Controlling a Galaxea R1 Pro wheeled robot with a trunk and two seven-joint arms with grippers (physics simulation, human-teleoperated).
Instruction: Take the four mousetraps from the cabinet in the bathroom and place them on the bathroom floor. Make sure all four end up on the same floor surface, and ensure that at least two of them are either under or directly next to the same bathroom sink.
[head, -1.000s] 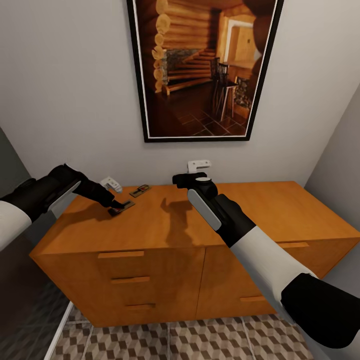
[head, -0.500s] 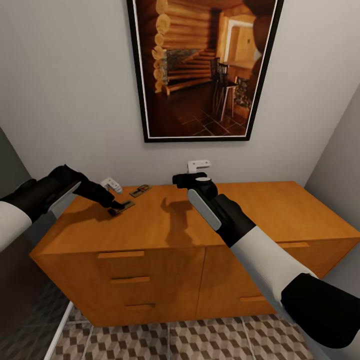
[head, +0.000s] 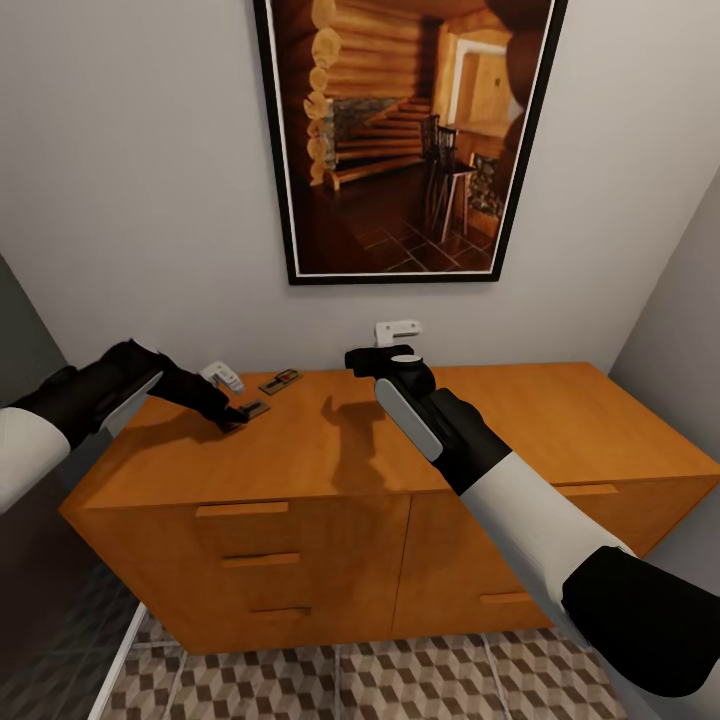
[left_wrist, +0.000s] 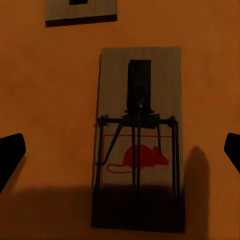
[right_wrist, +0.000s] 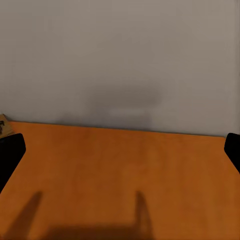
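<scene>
A room in a home, simulated. A low orange-brown wooden cabinet (head: 400, 500) with bar-handled drawers stands against a plain pale wall. Above the cabinet hangs a black-framed picture (head: 405, 135) of a log-cabin interior. Below the cabinet, the floor (head: 400, 685) has tiles printed with a brown-and-beige cube pattern, as in a bathroom.

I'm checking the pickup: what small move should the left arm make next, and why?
Probably lower the left end effector and close it. The flat brown wooden mousetrap lies between its open fingers on the orange-brown wooden cabinet, not yet gripped.
</scene>
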